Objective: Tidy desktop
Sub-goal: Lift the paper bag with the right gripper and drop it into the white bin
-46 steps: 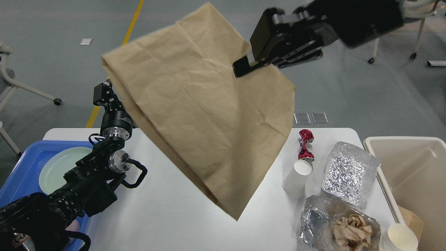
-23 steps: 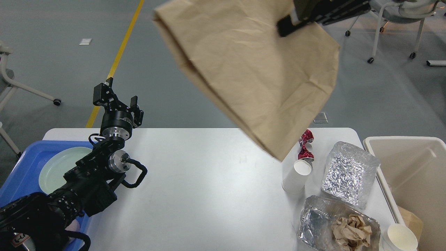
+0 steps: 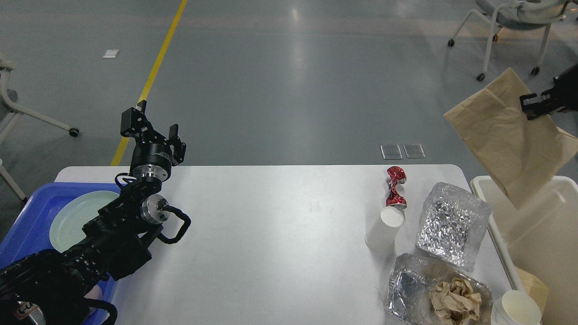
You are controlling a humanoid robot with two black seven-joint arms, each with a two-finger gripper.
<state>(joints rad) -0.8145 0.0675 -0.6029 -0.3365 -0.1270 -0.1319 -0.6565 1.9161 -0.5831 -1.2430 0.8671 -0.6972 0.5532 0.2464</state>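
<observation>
The white desktop [image 3: 271, 234] fills the lower middle of the head view. High at the right edge, my right gripper [image 3: 536, 104] is shut on a brown paper bag [image 3: 510, 135]. The bag hangs in the air with its lower corner over the beige bin [image 3: 499, 234]. My left gripper [image 3: 153, 127] stands open and empty above the desktop's far left corner. On the right part of the desktop are a crushed red can [image 3: 395, 187], a standing white paper cup [image 3: 384, 228], a foil container [image 3: 454, 223] and a foil tray of crumpled paper [image 3: 435, 291].
A blue tray [image 3: 27, 216] holding a pale green plate [image 3: 74, 216] sits at the left, partly under my left arm. Another white cup [image 3: 519, 308] stands at the bottom right beside the bin. Chairs on wheels stand on the floor behind.
My right gripper has swung the brown paper bag from above the middle of the desktop to the right, over the beige bin. The left arm has not moved.
</observation>
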